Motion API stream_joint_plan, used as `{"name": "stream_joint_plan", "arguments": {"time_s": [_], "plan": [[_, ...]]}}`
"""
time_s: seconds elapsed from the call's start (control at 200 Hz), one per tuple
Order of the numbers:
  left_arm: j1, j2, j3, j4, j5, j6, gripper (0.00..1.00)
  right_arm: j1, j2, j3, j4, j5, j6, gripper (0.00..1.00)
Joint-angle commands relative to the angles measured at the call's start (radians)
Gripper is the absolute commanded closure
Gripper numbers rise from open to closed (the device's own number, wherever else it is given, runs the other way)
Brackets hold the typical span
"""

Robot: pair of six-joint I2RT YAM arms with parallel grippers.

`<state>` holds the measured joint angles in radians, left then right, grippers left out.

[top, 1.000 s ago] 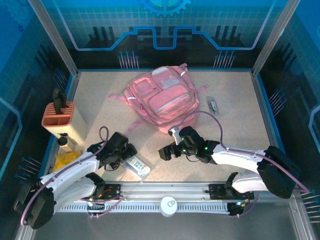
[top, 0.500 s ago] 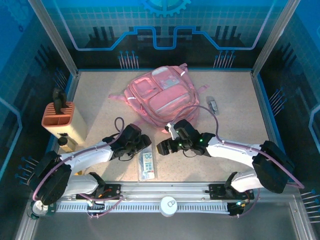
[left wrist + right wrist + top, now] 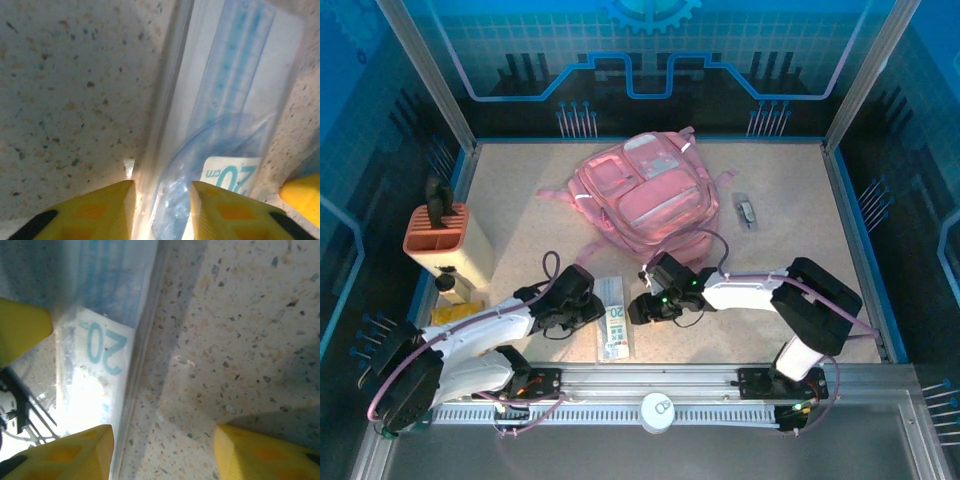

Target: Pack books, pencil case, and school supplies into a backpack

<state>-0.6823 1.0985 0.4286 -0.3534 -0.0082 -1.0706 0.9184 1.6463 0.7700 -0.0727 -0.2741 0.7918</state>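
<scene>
The pencil case (image 3: 613,318), a slim pale blue-white clear pack with a ruler inside and a "20 cm" label, lies flat on the table near the front rail. My left gripper (image 3: 592,308) is low at its left side; its yellow fingers (image 3: 159,187) straddle the case's (image 3: 225,130) left edge, narrowly open. My right gripper (image 3: 638,308) is at the right side, open (image 3: 162,432), one finger over the case's (image 3: 95,375) edge and the other over bare table. The pink backpack (image 3: 645,200) lies behind them. A yellow book (image 3: 450,315) peeks out beside the left arm.
An orange slotted holder (image 3: 438,235) on a cream block stands at the left edge. A small dark object (image 3: 746,211) lies right of the backpack. A pink strap (image 3: 555,195) trails left. A white round cap (image 3: 658,410) sits on the front rail.
Both grippers have come in to either side of the case and their jaws have narrowed. The case has turned from slanted to lengthwise and shifted right.
</scene>
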Motion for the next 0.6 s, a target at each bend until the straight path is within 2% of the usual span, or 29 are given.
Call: {"name": "stream_joint_plan", "arguments": {"time_s": [0.0, 0.265, 0.595], "plan": [[-0.011, 0.003, -0.028, -0.013, 0.027, 0.023, 0.72, 0.029, 0.035, 0.033, 0.044, -0.015, 0.063, 0.45], [-0.013, 0.024, -0.057, 0.045, 0.053, 0.01, 0.88, 0.05, 0.057, 0.048, 0.064, -0.006, 0.075, 0.45], [-0.016, 0.081, -0.081, 0.12, 0.06, -0.014, 0.94, 0.075, 0.038, 0.052, 0.086, -0.013, 0.086, 0.45]]}}
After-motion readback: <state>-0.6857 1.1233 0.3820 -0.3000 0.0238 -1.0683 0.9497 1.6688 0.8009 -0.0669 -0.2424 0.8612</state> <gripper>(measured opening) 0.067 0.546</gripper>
